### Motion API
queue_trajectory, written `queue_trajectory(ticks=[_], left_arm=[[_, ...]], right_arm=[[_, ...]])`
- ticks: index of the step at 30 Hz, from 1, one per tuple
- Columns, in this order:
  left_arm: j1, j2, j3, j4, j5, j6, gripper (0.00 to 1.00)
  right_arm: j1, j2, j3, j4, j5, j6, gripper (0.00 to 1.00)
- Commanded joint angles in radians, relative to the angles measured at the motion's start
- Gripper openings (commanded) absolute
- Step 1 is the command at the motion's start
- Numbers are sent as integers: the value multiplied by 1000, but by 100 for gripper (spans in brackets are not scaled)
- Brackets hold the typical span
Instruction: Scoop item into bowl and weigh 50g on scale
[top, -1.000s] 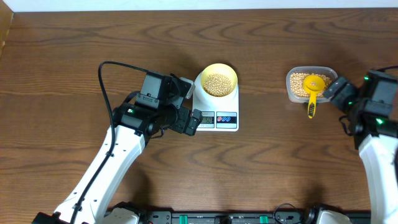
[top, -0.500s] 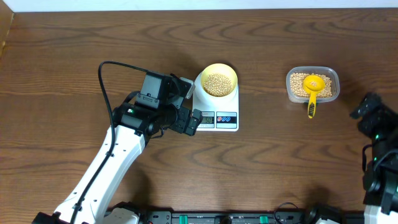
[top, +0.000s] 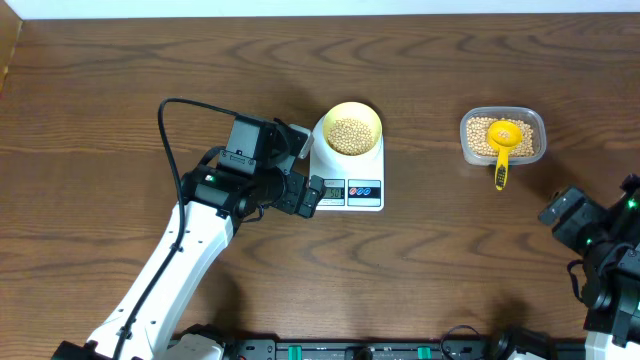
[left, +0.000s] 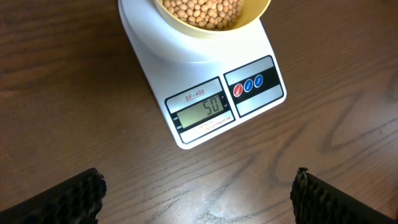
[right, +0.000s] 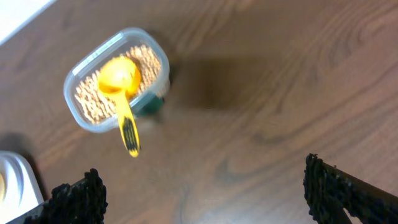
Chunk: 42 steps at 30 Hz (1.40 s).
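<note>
The pale-yellow bowl (top: 352, 129) stands on the white scale (top: 350, 190) and holds beige beans (top: 349, 134). In the left wrist view the scale (left: 211, 93) shows 50 on its display, with the bowl (left: 214, 15) at the top edge. My left gripper (left: 198, 196) is open and empty, just left of the scale; it also shows in the overhead view (top: 300, 195). My right gripper (right: 208, 193) is open and empty over bare table, well in front of the tub; it also shows in the overhead view (top: 560, 212).
A clear plastic tub (top: 503, 136) of beans stands at the right. A bright yellow scoop (top: 502, 143) rests in it, handle over the front rim. Both show in the right wrist view, the tub (right: 115, 78) and the scoop (right: 122, 87). A black cable (top: 170, 130) loops over the left arm.
My right arm has pulled back from the tub toward the front right edge, leaving the scoop in the tub. The left arm and scale have not moved.
</note>
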Motion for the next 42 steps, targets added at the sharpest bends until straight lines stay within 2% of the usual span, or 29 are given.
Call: queue_trajectory(ticks=[1,14,18,26,35,40,42], left_arm=[[0,8,6,0,4,14,97],[0,8,6,0,4,14,97],[0,8,6,0,4,14,97],[0,8,6,0,4,14,97],[0,8,6,-2,4,14,97],[0,8,6,-3,4,14,97],[0,8,6,-3,4,14,97]], right_arm=[[-4,-3,6,-24,-5,-15,99],[4,-12,6,-40,-5,-15,99],[72,-72,6,-50,0,-26,99],[299,-292,-49,-32,151,-27,99],[339,-540,-396,297,172,-113,99],[339,-653,-547,426,167,-118,99],[340,-699,-604,476,152,-163,99]])
